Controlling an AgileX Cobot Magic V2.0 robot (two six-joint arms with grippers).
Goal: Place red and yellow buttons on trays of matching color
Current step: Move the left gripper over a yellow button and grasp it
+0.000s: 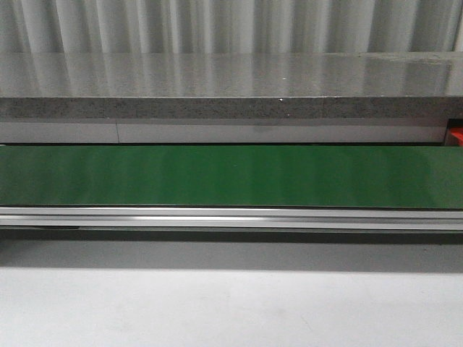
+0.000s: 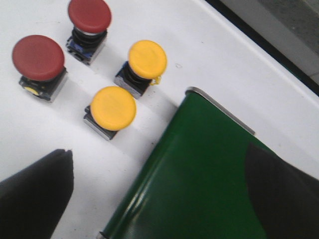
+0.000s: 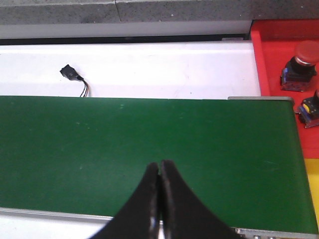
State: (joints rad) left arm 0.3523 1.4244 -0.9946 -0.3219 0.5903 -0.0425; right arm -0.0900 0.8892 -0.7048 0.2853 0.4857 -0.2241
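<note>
Right fingers pressed together over belt; left fingers spread

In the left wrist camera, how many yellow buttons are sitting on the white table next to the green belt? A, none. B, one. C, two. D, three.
C: two yellow buttons stand on the white table beside the green belt, with two red buttons farther from it.

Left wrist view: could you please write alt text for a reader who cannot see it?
Four push buttons stand on a white surface: two red buttons and two yellow buttons, beside the end of a green conveyor belt. The left end effector is open and holds nothing.
</note>
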